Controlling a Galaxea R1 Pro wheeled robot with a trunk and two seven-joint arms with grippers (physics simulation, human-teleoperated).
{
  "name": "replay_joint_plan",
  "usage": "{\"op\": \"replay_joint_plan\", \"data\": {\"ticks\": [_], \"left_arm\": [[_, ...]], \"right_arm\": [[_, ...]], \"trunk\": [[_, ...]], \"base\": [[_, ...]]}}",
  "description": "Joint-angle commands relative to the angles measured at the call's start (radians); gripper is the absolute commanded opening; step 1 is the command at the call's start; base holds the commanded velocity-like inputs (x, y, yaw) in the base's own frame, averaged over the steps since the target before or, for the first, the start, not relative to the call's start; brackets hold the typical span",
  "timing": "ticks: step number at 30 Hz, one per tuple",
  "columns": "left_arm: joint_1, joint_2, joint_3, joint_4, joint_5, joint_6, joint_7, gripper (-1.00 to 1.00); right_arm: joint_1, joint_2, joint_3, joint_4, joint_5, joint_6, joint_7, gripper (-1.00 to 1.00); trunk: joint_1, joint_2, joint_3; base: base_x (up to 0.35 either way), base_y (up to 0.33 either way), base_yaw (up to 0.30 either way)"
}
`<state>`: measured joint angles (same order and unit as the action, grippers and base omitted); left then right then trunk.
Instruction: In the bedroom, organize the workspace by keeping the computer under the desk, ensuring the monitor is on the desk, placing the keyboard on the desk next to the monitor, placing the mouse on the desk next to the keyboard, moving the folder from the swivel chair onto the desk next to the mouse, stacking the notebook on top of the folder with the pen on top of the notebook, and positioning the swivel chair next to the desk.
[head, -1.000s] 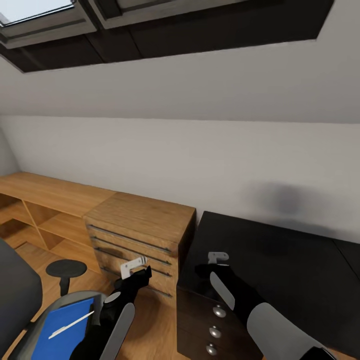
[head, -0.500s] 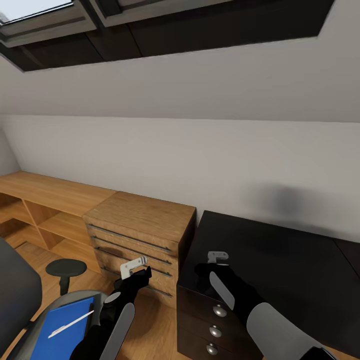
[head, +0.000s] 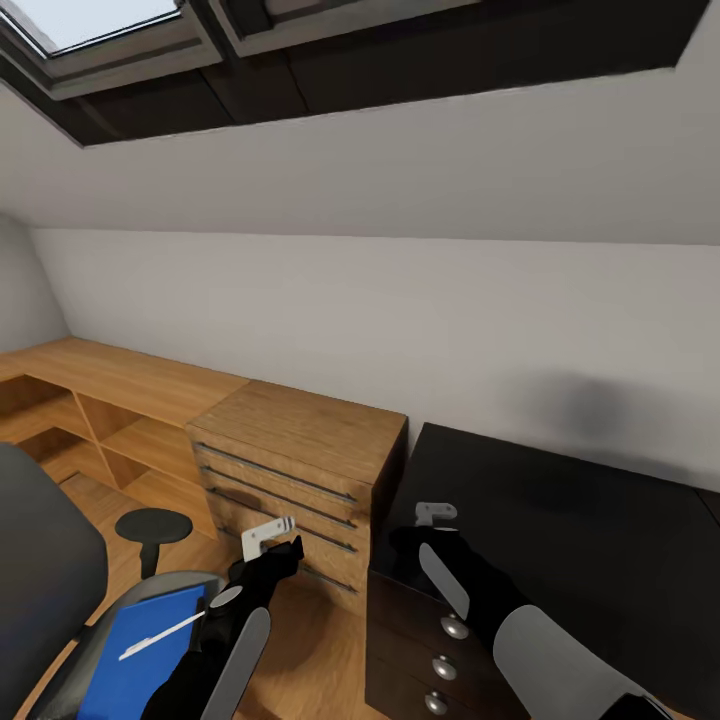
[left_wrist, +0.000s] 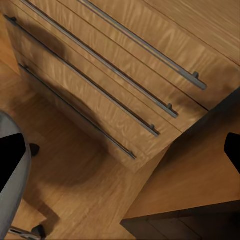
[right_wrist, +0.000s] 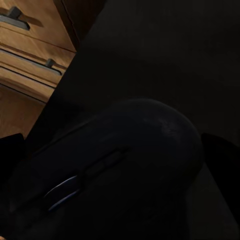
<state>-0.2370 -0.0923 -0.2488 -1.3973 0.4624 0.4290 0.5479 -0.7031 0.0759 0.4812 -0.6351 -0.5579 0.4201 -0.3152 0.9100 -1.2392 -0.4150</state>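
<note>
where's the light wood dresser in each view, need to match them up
Head view: the light wood dresser sits left of centre, beside the desk, ahead of the left hand.
Left wrist view: its drawer fronts and long handles run across the upper part.
Right wrist view: a corner with handles at the upper left, beyond the mouse.
Shared landmark: the long handles.

The desk (head: 560, 520) has a glossy black top and round silver knobs on its black drawers. The dresser (head: 300, 470) beside it is light wood with a streaky grain and dark grey bar handles. The folder (head: 140, 650) is bright blue, the pen (head: 160, 635) on it white. The swivel chair (head: 45, 570) is grey with a black armrest. The mouse (right_wrist: 120, 165) is matt black. The wall is off-white.
</note>
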Motion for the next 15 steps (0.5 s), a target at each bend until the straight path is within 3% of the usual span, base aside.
{"op": "replay_joint_plan", "data": {"ticks": [1, 15], "left_arm": [[-0.001, 0.000, -0.001, 0.000, 0.009, 0.002, 0.008, 1.00], [-0.001, 0.000, -0.001, 0.001, 0.009, 0.002, 0.007, 1.00]], "right_arm": [[-0.001, -0.001, 0.005, -0.001, -0.012, 0.002, -0.008, -1.00], [-0.001, -0.002, 0.004, 0.000, -0.011, 0.002, -0.007, -1.00]], "trunk": [[0.000, -0.001, -0.001], [0.000, -0.001, -0.001]], "base": [[0.000, 0.000, 0.015], [0.000, 0.000, 0.002]]}}
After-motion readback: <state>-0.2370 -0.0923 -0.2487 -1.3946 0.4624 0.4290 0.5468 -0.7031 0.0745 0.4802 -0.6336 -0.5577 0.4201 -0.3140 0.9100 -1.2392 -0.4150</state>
